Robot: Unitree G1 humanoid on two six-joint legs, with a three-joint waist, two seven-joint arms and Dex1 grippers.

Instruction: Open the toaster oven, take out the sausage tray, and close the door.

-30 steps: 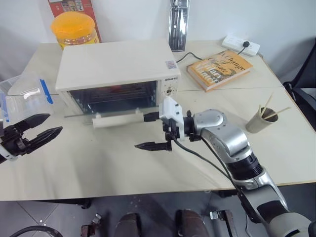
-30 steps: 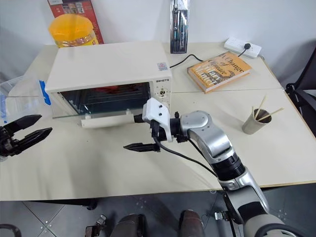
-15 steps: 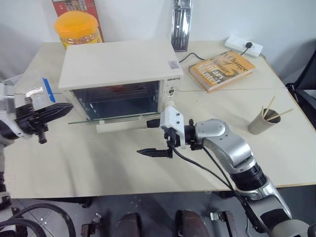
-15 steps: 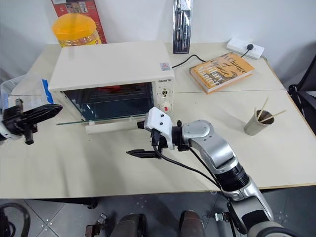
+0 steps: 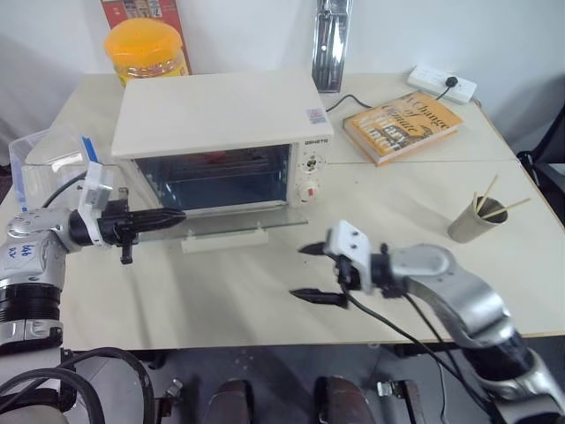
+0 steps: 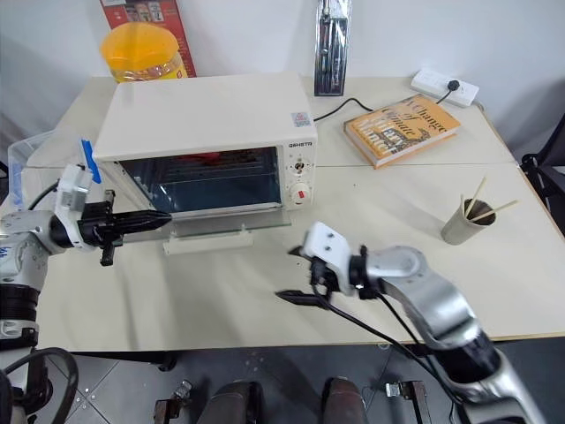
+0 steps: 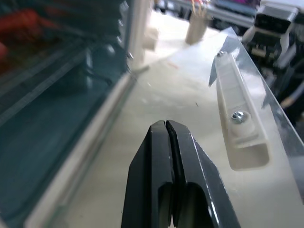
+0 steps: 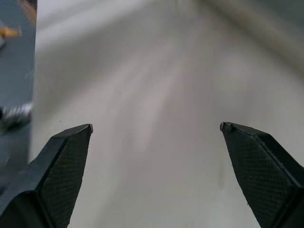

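1. The cream-white boxy toaster oven stands on the pale counter. Its glass door with the white bar handle is only partly folded down, so opening isn't done yet.
2. The sausage tray sits inside: red shapes show behind the racks.
3. The left gripper, fingers pressed together and holding nothing, points at the open mouth.
4. The right gripper hangs spread wide and empty over the counter.
5. Next, I judge, the left gripper must push the door fully down and the right one reach in for the tray's rim.

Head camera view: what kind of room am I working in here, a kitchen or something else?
Probably an office or lab mock-up, not a real kitchen: the toaster oven sits on a plain table beside a book and a power strip.
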